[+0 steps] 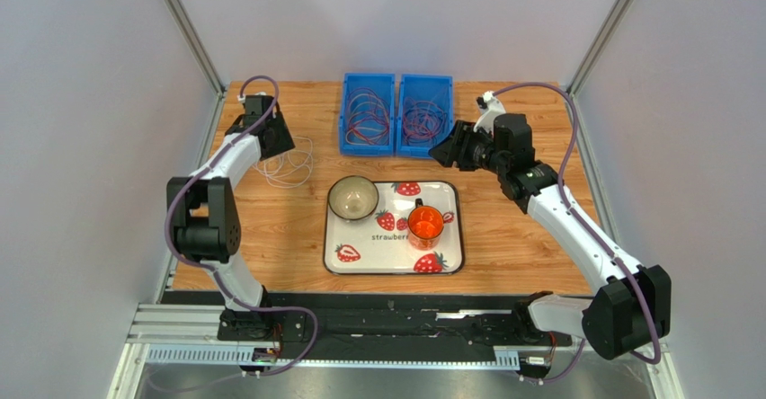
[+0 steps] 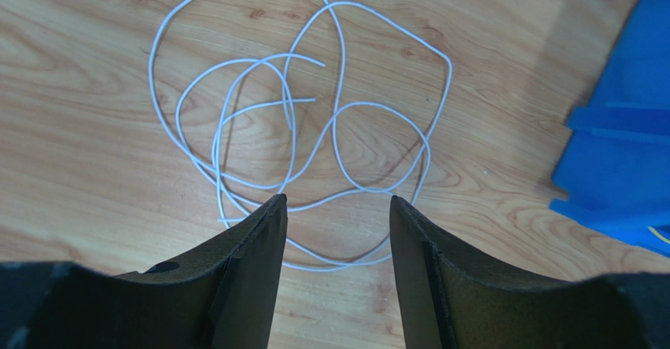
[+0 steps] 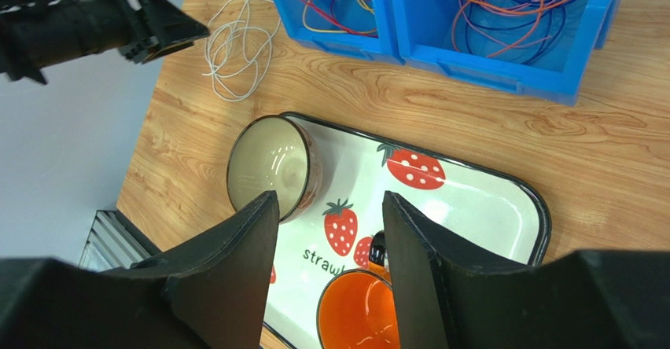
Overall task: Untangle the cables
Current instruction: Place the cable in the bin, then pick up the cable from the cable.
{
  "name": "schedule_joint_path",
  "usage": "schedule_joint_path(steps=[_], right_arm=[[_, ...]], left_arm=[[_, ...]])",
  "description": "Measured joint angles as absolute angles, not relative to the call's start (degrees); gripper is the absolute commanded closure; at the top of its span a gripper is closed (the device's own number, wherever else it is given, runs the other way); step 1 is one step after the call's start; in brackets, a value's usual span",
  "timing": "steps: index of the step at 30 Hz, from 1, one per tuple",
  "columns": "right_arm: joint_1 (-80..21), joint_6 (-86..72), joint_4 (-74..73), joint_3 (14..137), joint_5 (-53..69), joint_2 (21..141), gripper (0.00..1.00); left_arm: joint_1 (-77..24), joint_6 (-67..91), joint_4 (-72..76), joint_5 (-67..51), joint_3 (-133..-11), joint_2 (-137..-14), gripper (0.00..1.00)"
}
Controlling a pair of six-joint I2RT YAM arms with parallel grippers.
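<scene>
Cable (image 2: 293,121), white, loose crossed loops on worktop (image 2: 86,207), mid-frame in left wrist view; left claw (image 2: 336,201) part-open, empty, poised at its lower edge; right claw (image 3: 330,200) likewise part-open, empty; best pinch one free end, draw outward slowly.

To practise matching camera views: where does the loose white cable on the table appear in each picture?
Top external: white cable, left of centre, beside the left blue bin.
Left wrist: cable central; bin at right edge.
Right wrist: cable upper left; bin right of it.
Shared landmark: that bin.
</scene>
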State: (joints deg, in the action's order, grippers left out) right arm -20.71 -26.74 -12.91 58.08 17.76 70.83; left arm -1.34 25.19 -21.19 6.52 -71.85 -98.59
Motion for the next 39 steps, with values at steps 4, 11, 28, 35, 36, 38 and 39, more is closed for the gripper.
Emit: schedule_joint_path(steps=[4,11,28,35,36,38,39], right_arm=[[-21.15,-26.76,-12.93,58.04,18.83,70.76,0.45],[-22.04,-26.76,-12.99,58.04,20.21,70.76,0.45],[-22.48,-26.76,-13.23,58.22,21.15,71.26,0.45],[-22.90,-26.76,-13.56,58.61,21.12,72.31,0.45],[-23.07,-26.76,-13.74,58.61,21.12,72.47,0.45],[-23.20,-26.74,-14.04,58.63,21.10,72.73,0.45],[-23.24,-26.74,-14.11,58.65,21.10,72.79,0.45]], left_arm=[[-1.34,22.31,-21.80,6.55,-76.25,-105.49,0.44],[-1.34,19.64,-24.32,6.76,-80.29,-110.48,0.47],[-1.32,18.92,-34.48,7.60,-91.00,-119.81,0.60],[-1.06,18.68,-36.12,7.62,-91.35,-120.16,1.00],[-1.04,18.59,-36.25,7.62,-91.46,-120.16,1.00],[-1.02,18.52,-36.42,7.62,-91.50,-120.16,1.00],[-1.02,18.57,-36.53,7.60,-91.53,-120.14,1.00]])
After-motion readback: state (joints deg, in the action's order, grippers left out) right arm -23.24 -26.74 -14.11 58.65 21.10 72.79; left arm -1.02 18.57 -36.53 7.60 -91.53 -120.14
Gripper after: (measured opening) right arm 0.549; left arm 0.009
